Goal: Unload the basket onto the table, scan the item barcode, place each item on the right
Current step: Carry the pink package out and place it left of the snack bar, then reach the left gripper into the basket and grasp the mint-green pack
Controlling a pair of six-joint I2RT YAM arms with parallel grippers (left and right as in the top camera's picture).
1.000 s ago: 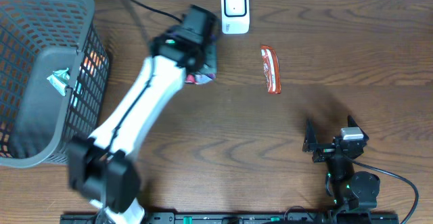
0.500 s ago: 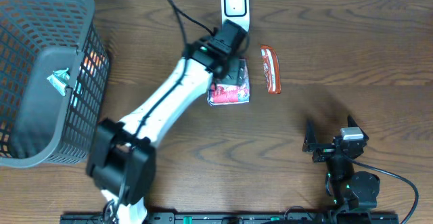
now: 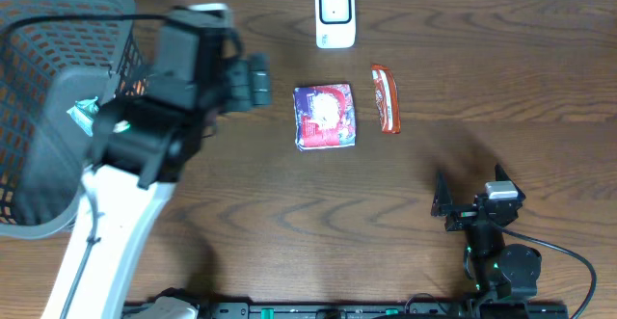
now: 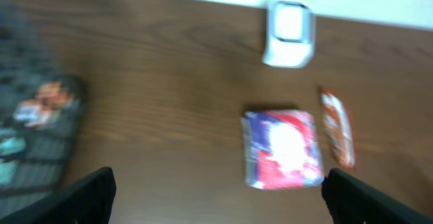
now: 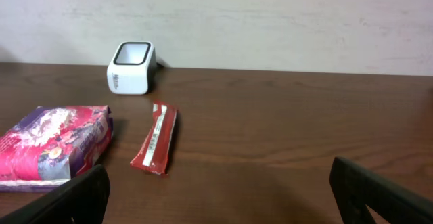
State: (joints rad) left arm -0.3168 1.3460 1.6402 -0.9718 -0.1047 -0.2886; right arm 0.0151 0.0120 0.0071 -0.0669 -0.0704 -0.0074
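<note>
The pouch (image 3: 325, 115), purple and pink, lies flat on the table (image 3: 434, 49). It is just in front of the white scanner (image 3: 335, 15) and close beside a red bar (image 3: 386, 97), touching neither. The left claw (image 4: 220, 180) hangs above the table between the pouch and the basket (image 3: 39, 49), its fingers spread wide with nothing between them. The right claw (image 5: 216, 183) sits low at the near right, also wide and empty, looking across at the bar and pouch.

To me the pouch looks light and soft. It seems a crinkly film pack that would buckle if squeezed in the middle and might slip from smooth fingers. I'd pinch it by a sealed end or across one short edge, where the film is doubled and stiffer. That leaves the printed faces free to turn toward the scanner's window. I can't see a barcode on the side facing up; it may be underneath. A gentle grip should be enough.
</note>
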